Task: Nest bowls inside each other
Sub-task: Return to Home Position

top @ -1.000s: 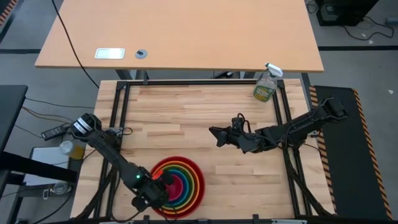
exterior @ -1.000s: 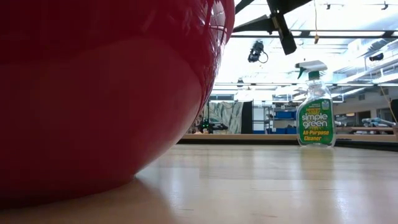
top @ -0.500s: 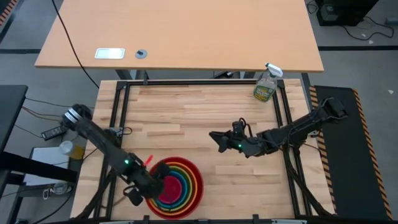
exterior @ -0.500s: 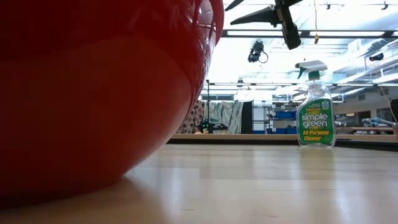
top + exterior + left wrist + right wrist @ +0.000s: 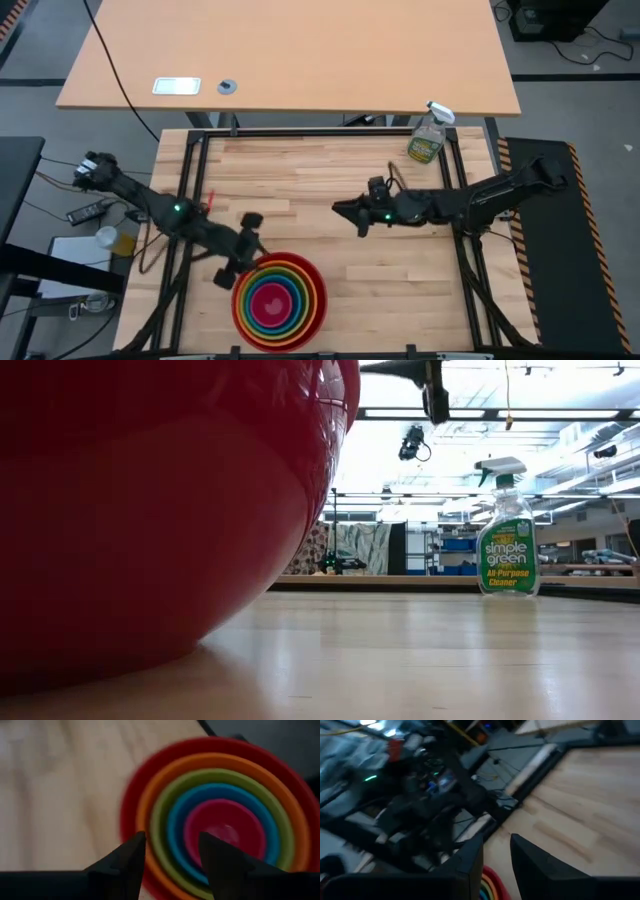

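The bowls stand nested near the table's near edge: red [image 5: 238, 303] outermost, then orange [image 5: 145, 805], lime green [image 5: 162, 805] and blue [image 5: 175, 820], with pink [image 5: 272, 303] in the middle. The red bowl's wall [image 5: 150, 510] fills the left of the low view, its base on the wood. My left gripper [image 5: 250, 258] hovers above the stack's far-left rim, open, nothing between its fingers [image 5: 170, 850]. My right gripper [image 5: 340, 210] hangs over the table's middle, pointing left, open by a narrow gap [image 5: 496, 852] and holding nothing; it also shows at the top of the low view [image 5: 430, 380].
A clear spray bottle with a green label [image 5: 428, 140] stands at the table's far right corner [image 5: 505, 530]. Bare wood [image 5: 300, 180] lies between the bowls and the far edge. A black frame rail [image 5: 195, 180] runs along the table's left side.
My left gripper has risen off the stack's near-left rim and drawn back toward the table's far-left, now clear above the bowls. The bowl stack has shifted slightly on the table. My right gripper has risen a little and rolled its wrist.
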